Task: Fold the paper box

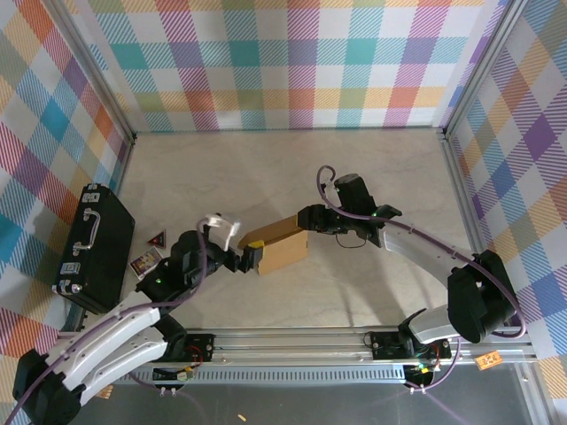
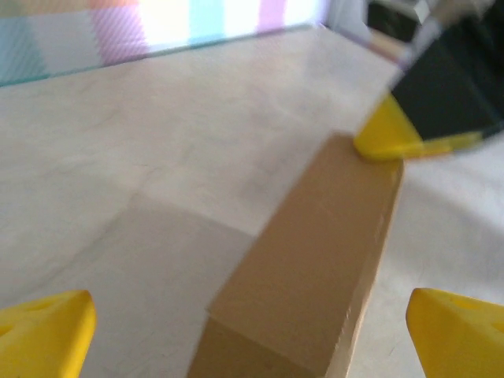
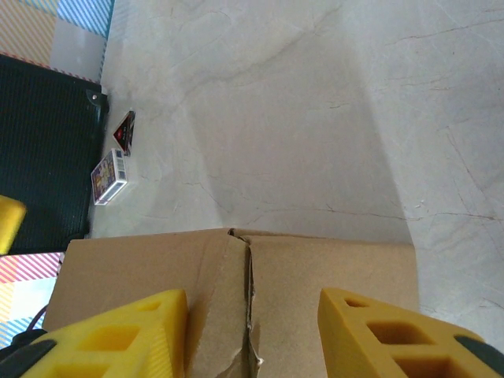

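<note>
Cardboard paper box (image 1: 279,248), plain brown; print on small packet (image 3: 108,175) illegible

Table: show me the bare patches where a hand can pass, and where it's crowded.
Free: the broad stretch of table between the paper box and the back wall; the strip between box and near rail. Crowded: the left edge, with the black hard case and small packets.

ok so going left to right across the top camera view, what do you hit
black hard case → small card pack → left gripper → paper box → right gripper
</note>
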